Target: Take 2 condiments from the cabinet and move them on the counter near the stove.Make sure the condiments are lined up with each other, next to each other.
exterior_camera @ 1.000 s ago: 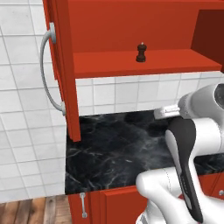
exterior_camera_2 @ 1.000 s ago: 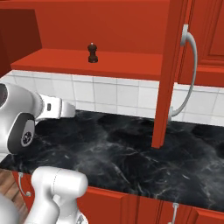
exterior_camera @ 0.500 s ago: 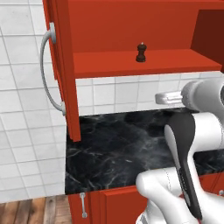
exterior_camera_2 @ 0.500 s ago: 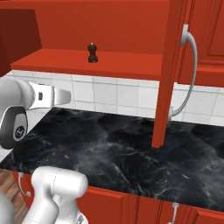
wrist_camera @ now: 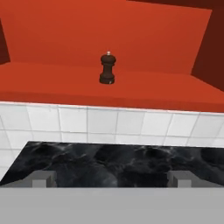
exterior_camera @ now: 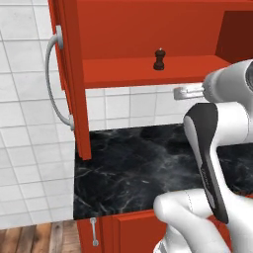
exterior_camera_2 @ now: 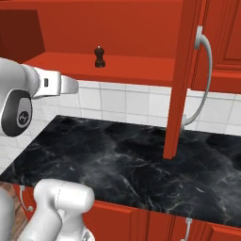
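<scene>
Jaws wide apart, my gripper point(wrist_camera: 112, 179) hangs above the counter point(exterior_camera: 133, 163), facing the open cabinet point(exterior_camera: 148, 29); the dark shaker point(wrist_camera: 107, 68) stands upright mid-shelf, about midway between the shelf's front edge and its back; I should rise level, approach squarely, then close around its waist

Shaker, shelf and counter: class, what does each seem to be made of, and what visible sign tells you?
Shaker: probably turned dark wood, slightly glossy, with a pale knob on top.
Shelf: red, flat and matte, likely painted board.
Counter: black with faint white veins and soft sheen, looks like polished marble.
</scene>
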Robot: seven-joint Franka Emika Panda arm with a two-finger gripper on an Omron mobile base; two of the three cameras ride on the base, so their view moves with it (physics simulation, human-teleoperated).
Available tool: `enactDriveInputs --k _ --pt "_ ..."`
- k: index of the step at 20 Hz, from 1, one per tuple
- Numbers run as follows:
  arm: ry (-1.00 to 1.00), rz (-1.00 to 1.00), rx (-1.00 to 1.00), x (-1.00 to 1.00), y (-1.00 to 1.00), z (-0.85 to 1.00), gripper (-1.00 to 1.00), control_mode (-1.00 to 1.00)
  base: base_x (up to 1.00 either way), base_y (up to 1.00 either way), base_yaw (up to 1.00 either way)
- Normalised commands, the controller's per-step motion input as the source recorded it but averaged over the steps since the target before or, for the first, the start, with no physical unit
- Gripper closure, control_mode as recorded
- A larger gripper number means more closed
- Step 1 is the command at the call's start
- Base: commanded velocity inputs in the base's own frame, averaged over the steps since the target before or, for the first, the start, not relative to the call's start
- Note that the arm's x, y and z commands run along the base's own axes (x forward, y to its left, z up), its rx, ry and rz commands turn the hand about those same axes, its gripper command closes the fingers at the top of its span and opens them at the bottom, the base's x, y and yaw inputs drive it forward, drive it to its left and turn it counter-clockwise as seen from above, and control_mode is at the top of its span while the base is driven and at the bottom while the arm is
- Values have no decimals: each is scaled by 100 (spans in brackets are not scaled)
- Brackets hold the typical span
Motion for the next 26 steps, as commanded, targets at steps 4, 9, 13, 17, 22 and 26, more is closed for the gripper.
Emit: enactDriveInputs --k 4,9,13,17,22,26 --pt "2 0 1 42 0 2 -100 -100 0 0 0" --pt "0 0 2 51 0 0 -100 -100 0 0 0" --pt "0 0 9 53 -4 0 -100 -100 0 0 0" --pt "0 3 14 47 -9 0 -100 -100 0 0 0" --pt "-8 4 11 41 -8 0 -100 -100 0 0 0" --pt "-8 5 2 51 0 0 -100 -100 0 0 0"
